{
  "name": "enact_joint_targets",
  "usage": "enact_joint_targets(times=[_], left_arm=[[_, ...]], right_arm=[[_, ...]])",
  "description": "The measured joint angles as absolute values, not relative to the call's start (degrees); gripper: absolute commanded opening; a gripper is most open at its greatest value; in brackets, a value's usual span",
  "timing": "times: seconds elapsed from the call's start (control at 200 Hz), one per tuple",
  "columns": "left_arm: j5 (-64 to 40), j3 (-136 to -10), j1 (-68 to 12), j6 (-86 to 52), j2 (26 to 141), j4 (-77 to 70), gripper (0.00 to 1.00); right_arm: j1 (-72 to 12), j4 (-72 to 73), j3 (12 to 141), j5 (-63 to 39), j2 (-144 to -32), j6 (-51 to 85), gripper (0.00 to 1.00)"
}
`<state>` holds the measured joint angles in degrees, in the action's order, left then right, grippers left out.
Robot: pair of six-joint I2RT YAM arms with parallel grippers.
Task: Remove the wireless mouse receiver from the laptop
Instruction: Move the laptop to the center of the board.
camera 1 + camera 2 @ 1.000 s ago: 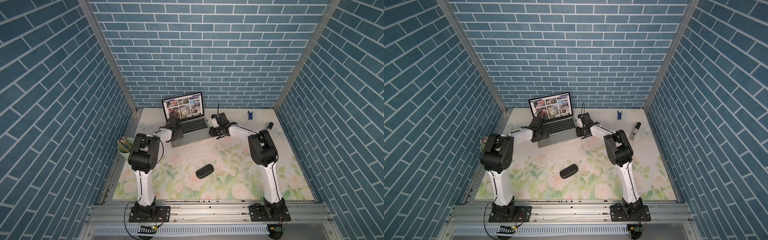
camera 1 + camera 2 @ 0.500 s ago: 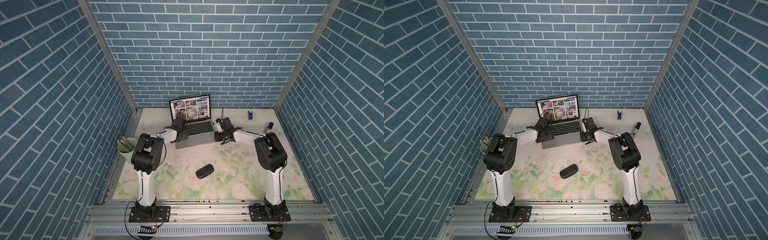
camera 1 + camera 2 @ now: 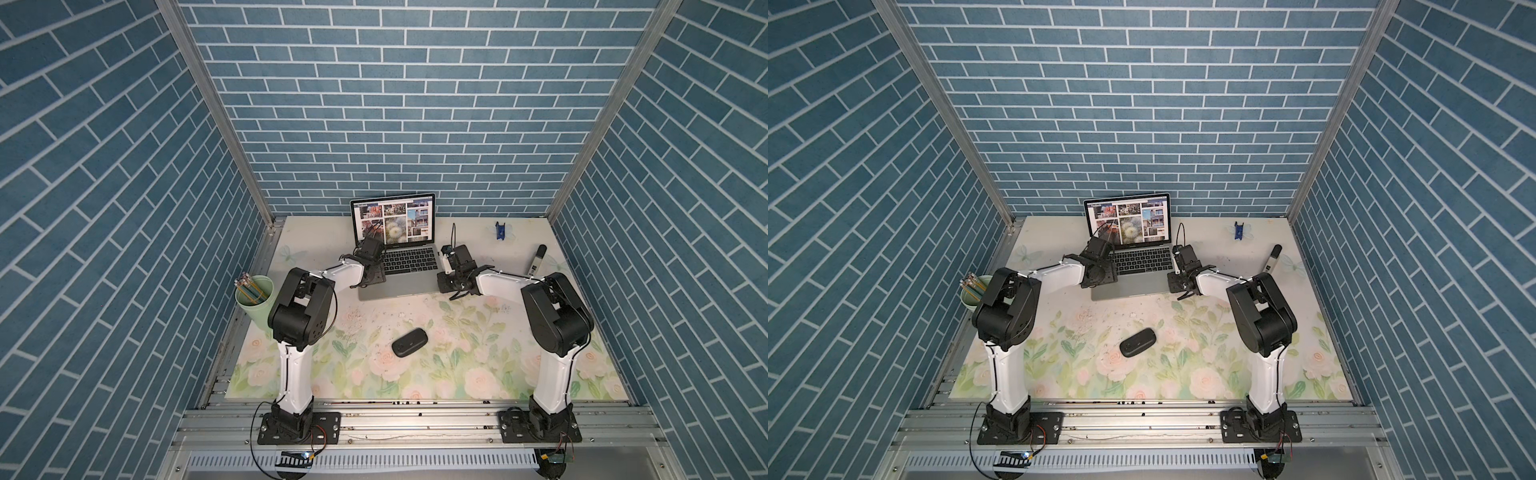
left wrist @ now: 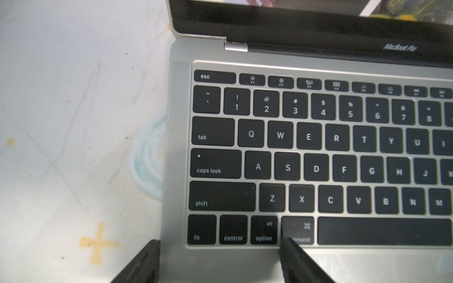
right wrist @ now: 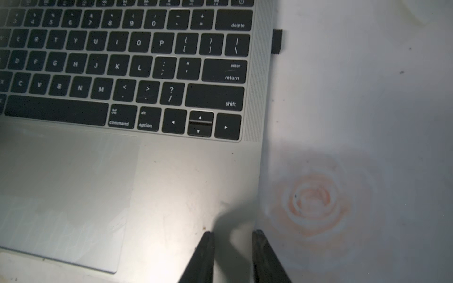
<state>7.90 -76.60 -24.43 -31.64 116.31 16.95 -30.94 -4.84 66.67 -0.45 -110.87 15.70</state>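
The slim silver-grey laptop [image 3: 395, 279] has slid rightward, squaring up. The left gripper [image 4: 219, 242] and right gripper [image 5: 232, 232] straddle its edges, parted and empty. A pale green cup [image 3: 261, 312] holds pencils [image 3: 246, 285].

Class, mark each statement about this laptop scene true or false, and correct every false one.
1. The wireless mouse receiver is plugged into the laptop. True.
2. The right gripper holds the receiver. False: its jaws are empty, apart from the receiver.
3. The mouse lies on the laptop. False: it lies on the mat, apart from the laptop.
4. The left gripper is open. True.
5. The laptop's lid is shut. False: it stands open.
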Motion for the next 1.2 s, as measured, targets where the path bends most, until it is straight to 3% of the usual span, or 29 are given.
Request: enact_joint_targets(times=[0.45, 0.925, 1.2], left_arm=[[9.1, -78.7, -28.2, -32.0, 117.0, 19.7, 0.79], [11.8, -79.3, -30.6, -32.8, 117.3, 21.1, 0.79], [-7.6, -80.7, -44.2, -34.5, 117.3, 15.7, 0.79]], right_arm=[[-31.5, -1.2, 54.8, 1.8, -102.4, 18.1, 0.29], [-32.1, -0.6, 51.5, 3.3, -99.9, 19.3, 0.29], [-34.1, 0.9, 50.1, 0.6, -99.4, 20.0, 0.29]])
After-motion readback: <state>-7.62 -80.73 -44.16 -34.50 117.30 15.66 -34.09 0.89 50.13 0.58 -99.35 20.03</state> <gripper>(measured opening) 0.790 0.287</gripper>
